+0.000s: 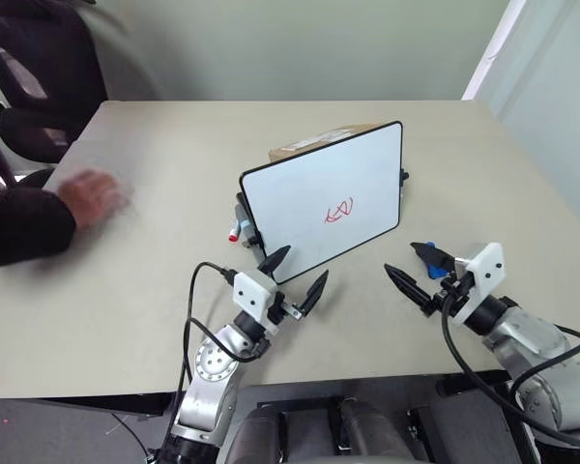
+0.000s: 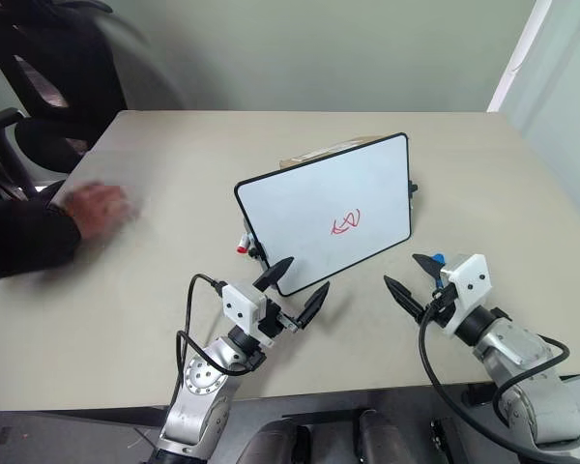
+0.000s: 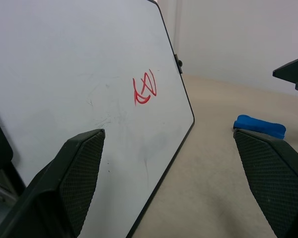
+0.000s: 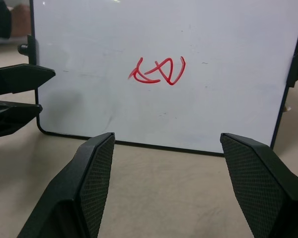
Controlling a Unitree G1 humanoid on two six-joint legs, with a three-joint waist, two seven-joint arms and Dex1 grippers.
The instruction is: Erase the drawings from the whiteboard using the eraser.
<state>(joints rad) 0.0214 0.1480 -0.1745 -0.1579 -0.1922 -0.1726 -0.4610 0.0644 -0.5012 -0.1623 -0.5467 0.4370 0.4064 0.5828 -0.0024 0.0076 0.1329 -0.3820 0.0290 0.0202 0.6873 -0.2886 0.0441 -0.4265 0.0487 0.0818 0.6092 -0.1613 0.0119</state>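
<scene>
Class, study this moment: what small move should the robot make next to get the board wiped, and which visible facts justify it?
Probably shift the right gripper onto the eraser and close. Its fingers are open and empty, the blue eraser lies on the table just beyond them, and the red drawings are unwiped on the whiteboard.

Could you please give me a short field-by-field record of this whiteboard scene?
whiteboard: propped up tilted on the table, leaning back against a cardboard box
drawings: red scribble, not yet erased
eraser: blue, lying on the table beside the right gripper
left gripper: open, empty, near the board's lower corner
right gripper: open, empty
person's hand: moving over the table's left side
</scene>
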